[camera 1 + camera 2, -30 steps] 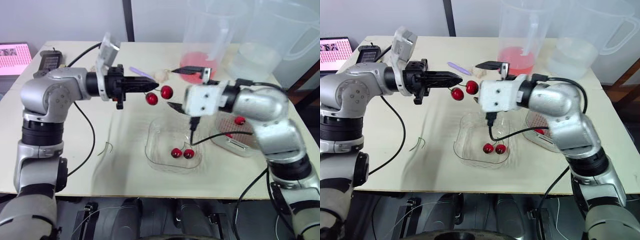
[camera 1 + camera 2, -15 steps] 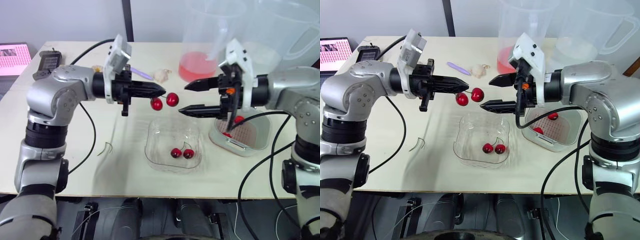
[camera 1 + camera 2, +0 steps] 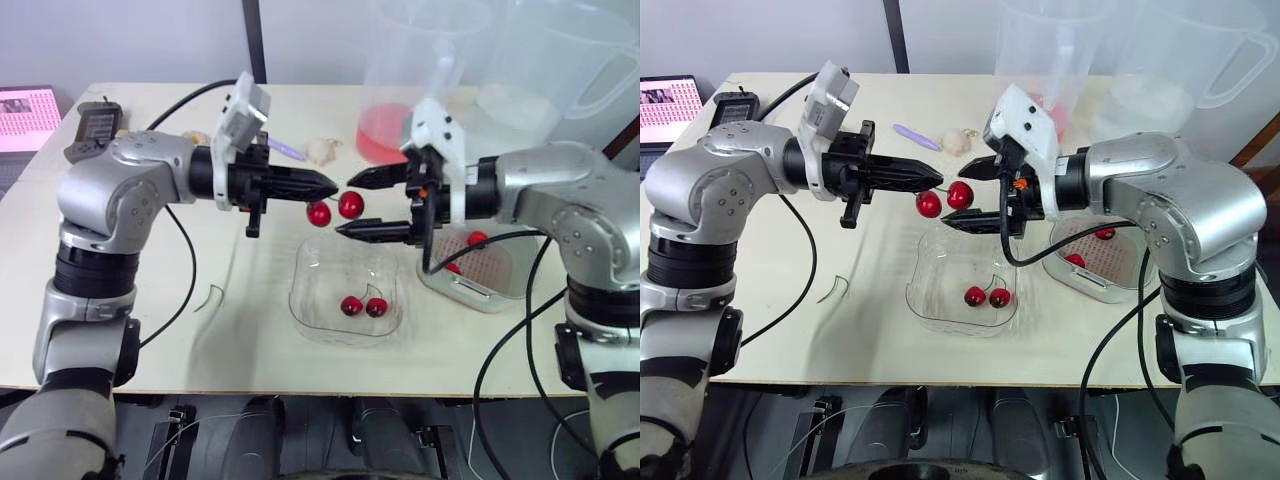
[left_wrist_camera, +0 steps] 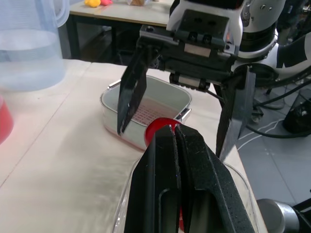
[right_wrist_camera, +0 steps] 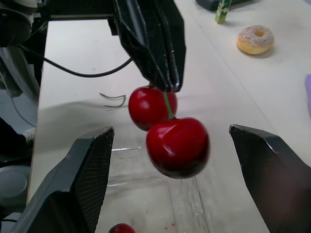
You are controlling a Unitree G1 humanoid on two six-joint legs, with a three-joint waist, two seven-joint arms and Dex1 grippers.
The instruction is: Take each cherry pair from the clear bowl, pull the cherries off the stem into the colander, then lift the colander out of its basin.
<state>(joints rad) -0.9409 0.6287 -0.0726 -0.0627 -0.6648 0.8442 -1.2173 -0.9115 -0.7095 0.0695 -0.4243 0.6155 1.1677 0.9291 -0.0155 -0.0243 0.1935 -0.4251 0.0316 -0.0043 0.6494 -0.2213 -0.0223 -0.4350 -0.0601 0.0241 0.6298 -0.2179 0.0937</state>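
The cherry pair dangles from the left gripper (clamped on the stem), only the right-hand cherry between the fingers of the spread right gripper.

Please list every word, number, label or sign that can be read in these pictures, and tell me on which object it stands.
No text is readable here.
Pink screen at the robot's far left: it carries small dark marks, too small to read.
Black handheld device next to it: any markings are too blurred to read.
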